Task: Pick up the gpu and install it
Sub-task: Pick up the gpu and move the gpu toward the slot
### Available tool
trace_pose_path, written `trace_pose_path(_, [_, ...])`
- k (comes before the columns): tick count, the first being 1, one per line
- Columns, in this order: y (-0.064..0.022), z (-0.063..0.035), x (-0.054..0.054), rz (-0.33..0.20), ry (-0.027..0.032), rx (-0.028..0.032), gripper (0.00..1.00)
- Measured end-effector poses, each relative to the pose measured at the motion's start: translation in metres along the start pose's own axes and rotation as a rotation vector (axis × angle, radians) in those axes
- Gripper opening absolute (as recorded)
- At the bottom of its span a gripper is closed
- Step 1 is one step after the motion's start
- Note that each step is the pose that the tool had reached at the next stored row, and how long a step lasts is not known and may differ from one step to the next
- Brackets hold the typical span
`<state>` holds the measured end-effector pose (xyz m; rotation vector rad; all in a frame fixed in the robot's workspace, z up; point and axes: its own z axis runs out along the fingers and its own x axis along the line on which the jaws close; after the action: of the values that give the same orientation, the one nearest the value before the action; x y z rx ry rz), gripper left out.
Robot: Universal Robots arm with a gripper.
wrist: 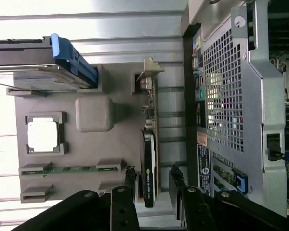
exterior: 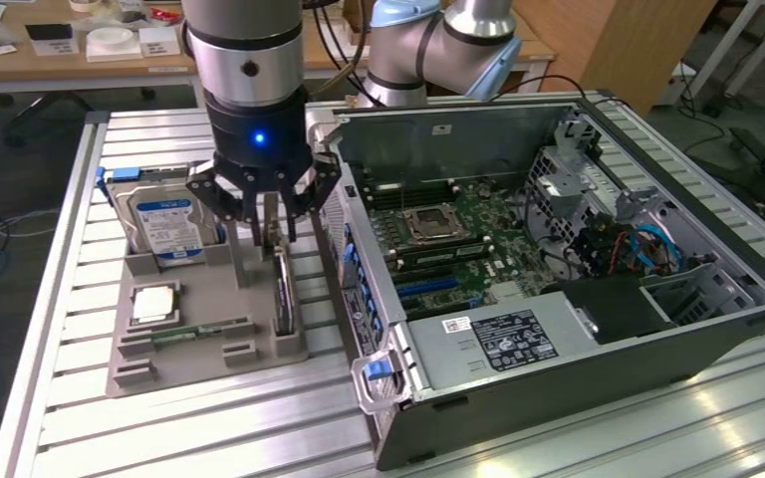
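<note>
the gpu (exterior: 283,299) (wrist: 148,163) stands on its long edge in a slot along the grey tray's (exterior: 196,370) (wrist: 120,144) right edge, going by the exterior view's right. its long axis runs near to far, level with the table (exterior: 156,428) (wrist: 111,29), and its flat faces look left and right. the pale metal bracket (wrist: 151,72) is at the far end and the black body at the near end.

the gripper (exterior: 276,234) (wrist: 151,177) hangs over the card with its fingers (wrist: 130,182) spread, one on each side of the black body. a gap shows between each finger and the card, so it pinches nothing.

counted: one gpu, one hard drive (exterior: 167,224) (wrist: 33,72), one processor chip (exterior: 154,302) (wrist: 42,134) and one memory stick (exterior: 203,332) (wrist: 70,169), all in the one tray. there is also one computer case (exterior: 556,388) (wrist: 250,96), and one second arm (exterior: 436,45) beyond the case.

the hard drive stands upright at the tray's far left corner. the chip lies flat near the tray's left edge. the memory stick lies toward the near edge, its length running left to right.

to the card's right, a narrow strip of bare table parts the tray from the case's perforated back panel, which is close by. to its left, a raised grey block (wrist: 94,114) sits level with the bracket end, with open tray floor between block and card. the case lies on its side, open face up, its board showing.
</note>
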<state>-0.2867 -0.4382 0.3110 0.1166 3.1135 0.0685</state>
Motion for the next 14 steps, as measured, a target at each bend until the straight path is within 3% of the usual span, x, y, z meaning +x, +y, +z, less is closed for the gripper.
trace_pose_path(9, [-0.0005,0.0101,0.0011,0.0,0.0,0.0002,0.42])
trace_pose_path(14, [-0.0005,0.0106,0.0011,0.0,0.0001,0.0002,0.42])
